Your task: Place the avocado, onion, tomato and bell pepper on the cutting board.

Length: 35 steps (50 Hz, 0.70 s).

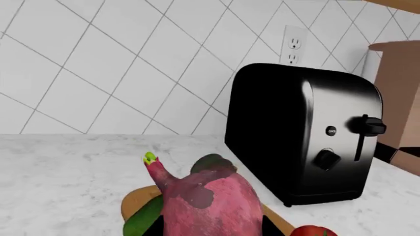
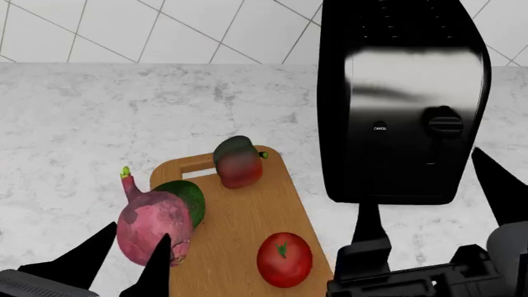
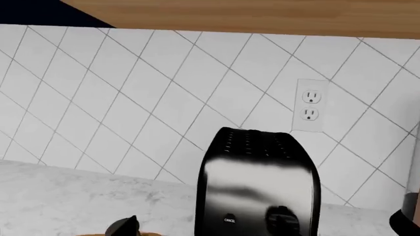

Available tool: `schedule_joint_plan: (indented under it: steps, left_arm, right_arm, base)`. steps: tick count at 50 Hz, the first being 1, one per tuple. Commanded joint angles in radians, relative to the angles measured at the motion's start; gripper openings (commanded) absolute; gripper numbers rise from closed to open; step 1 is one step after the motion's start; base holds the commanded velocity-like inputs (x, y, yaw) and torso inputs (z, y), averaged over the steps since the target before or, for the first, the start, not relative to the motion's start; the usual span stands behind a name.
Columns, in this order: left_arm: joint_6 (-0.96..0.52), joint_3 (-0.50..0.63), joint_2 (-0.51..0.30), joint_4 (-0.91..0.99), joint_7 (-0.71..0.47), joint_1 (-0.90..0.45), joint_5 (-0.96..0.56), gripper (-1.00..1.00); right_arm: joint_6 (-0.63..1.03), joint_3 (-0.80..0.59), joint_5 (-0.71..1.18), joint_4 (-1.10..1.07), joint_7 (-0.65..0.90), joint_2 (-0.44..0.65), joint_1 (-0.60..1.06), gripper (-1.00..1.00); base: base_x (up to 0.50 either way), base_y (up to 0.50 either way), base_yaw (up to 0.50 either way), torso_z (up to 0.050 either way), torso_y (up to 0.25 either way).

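Left pincer (image 2: 132, 257): black fingers spread either side of the reddish-purple, pink-streaked onion (image 2: 153, 224), holding it. Onion is held up over the left edge of the tan-orange wooden cutting board (image 2: 239, 213), in front of the dark green avocado (image 2: 187, 199). Mottled red-green bell pepper (image 2: 237, 162) near the slot handle; glossy red tomato (image 2: 284, 259) on the near end. Right pincer (image 2: 433, 210): spread, empty, before the black toaster (image 2: 400, 93) on the white marble table (image 2: 83, 124).

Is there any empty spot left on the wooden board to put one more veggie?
Yes. The cutting board is bare in its middle, between the bell pepper and the tomato. Its left edge is crowded: the avocado sits there, with the onion held above by the left gripper.
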Motion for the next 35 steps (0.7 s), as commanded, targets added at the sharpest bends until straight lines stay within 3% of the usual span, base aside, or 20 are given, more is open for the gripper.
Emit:
schedule_joint_plan:
  steps: [1, 5, 14, 35]
  left_arm:
    - [-0.019, 0.004, 0.07, -0.05, 0.041, -0.025, -0.013, -1.0]
    - [-0.025, 0.01, 0.092, -0.082, 0.047, -0.027, -0.014, -1.0]
    - [-0.046, 0.028, 0.127, -0.109, 0.058, -0.036, -0.006, -1.0]
    - [-0.075, 0.058, 0.176, -0.152, 0.079, -0.04, 0.002, -1.0]
  right_arm:
    - [-0.158, 0.088, -0.167, -0.064, 0.021, 0.048, -0.244, 1.0]
    - [-0.188, 0.108, -0.178, -0.08, 0.033, 0.066, -0.282, 1.0]
    - [-0.12, 0.057, -0.168, -0.063, 0.006, 0.015, -0.193, 1.0]
    - [-0.176, 0.092, -0.18, -0.064, 0.016, 0.046, -0.267, 1.0]
  base:
    - [0.0, 0.0, 0.0, 0.0, 0.0]
    - [0.0, 0.0, 0.0, 0.0, 0.0]
    - [0.0, 0.0, 0.0, 0.0, 0.0]
    - [0.0, 0.0, 0.0, 0.0, 0.0]
